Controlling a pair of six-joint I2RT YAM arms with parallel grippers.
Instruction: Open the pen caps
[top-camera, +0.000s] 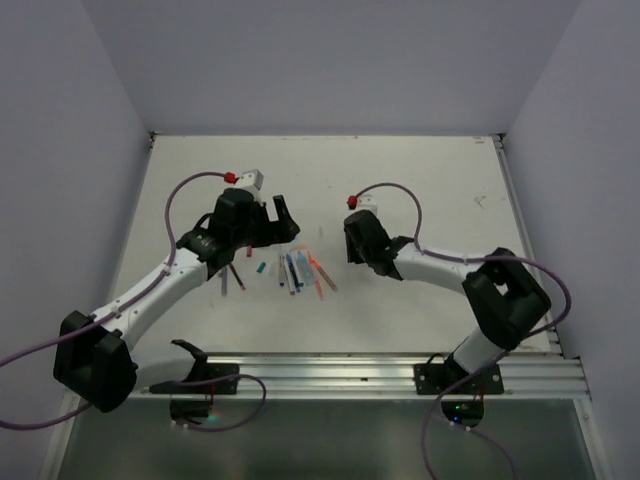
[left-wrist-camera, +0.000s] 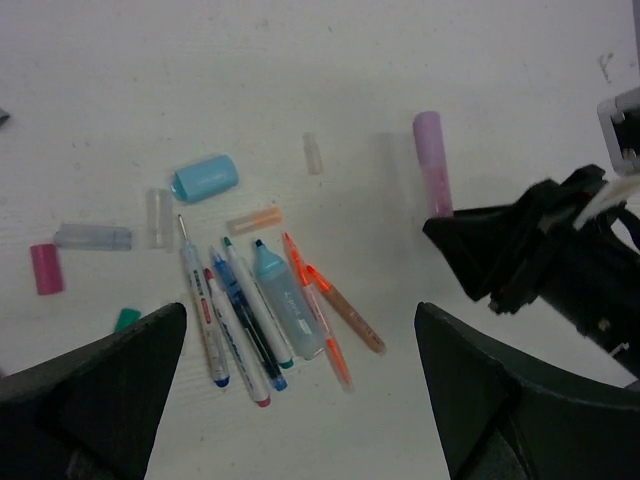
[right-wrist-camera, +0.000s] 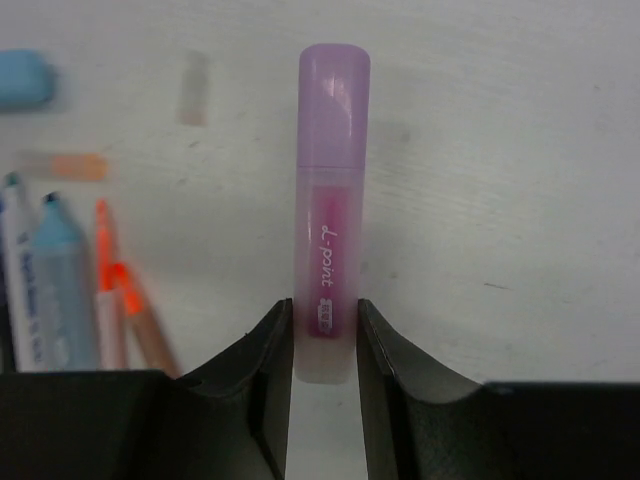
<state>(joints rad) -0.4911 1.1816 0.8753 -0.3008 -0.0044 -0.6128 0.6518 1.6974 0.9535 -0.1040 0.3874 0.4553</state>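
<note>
clamping the tail of the pink pen (right-wrist-camera: 327, 250), the right gripper (right-wrist-camera: 325, 322) aims the purple cap (right-wrist-camera: 334, 100) at 12 o'clock; the left gripper (left-wrist-camera: 300, 312), spread wide and empty, should pinch that cap and pull straight along the barrel.

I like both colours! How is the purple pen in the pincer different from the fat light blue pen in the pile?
The purple pen wears its cap; the light blue pen is uncapped, tip showing. The purple pen is pinched at its end by the right pincer; the light blue pen lies free among other pens. Both are chunky, thicker than those pens.
</note>
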